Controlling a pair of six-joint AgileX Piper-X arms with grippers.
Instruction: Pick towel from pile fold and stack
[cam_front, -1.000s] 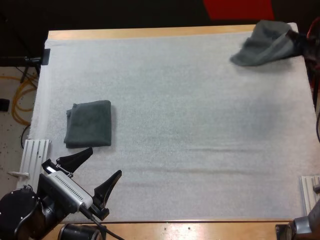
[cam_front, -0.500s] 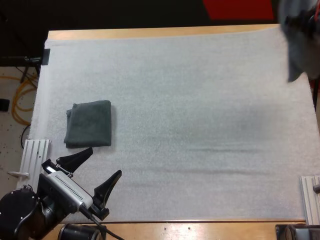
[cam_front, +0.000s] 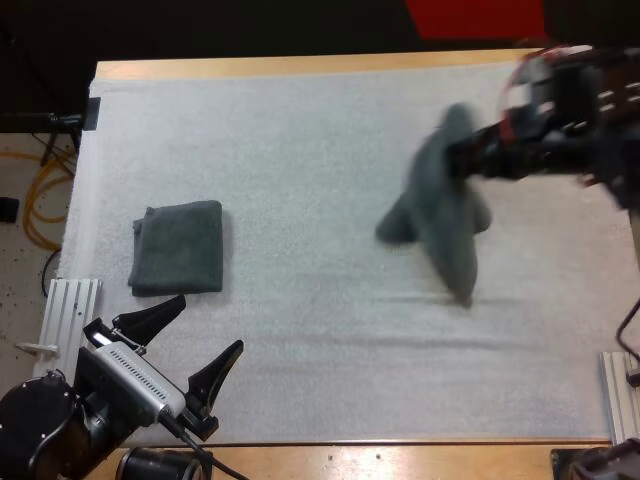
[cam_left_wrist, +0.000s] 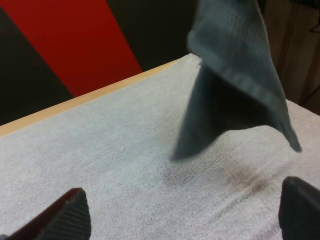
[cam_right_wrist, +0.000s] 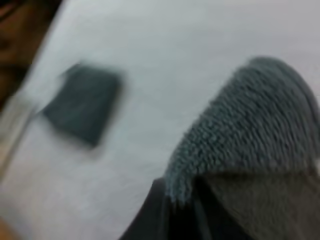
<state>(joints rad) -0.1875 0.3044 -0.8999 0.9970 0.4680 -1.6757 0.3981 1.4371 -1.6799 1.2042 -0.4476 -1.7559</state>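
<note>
A crumpled dark grey-green towel (cam_front: 440, 210) hangs in the air over the mat's right half, and my right gripper (cam_front: 468, 160) is shut on its upper part. The same towel (cam_left_wrist: 235, 75) dangles above the mat ahead of my left gripper (cam_left_wrist: 185, 192). Up close, the held towel (cam_right_wrist: 250, 140) bunches right at the right gripper. A folded towel (cam_front: 178, 247) lies flat on the mat's left side; the folded towel (cam_right_wrist: 85, 102) lies to the left of the held one. My left gripper (cam_front: 210, 322) hovers open at the near left corner, just in front of the folded towel, with nothing between its fingers.
The white mat (cam_front: 320, 120) covers most of the wooden table (cam_front: 300, 66). Metal rails sit at the near left edge (cam_front: 68, 300) and the near right edge (cam_front: 620, 390). Cables lie on the floor (cam_front: 45, 195) left of the table.
My right arm has swung from the far right corner toward the mat's middle, carrying the crumpled towel through the air. The left arm and the folded towel have not moved.
</note>
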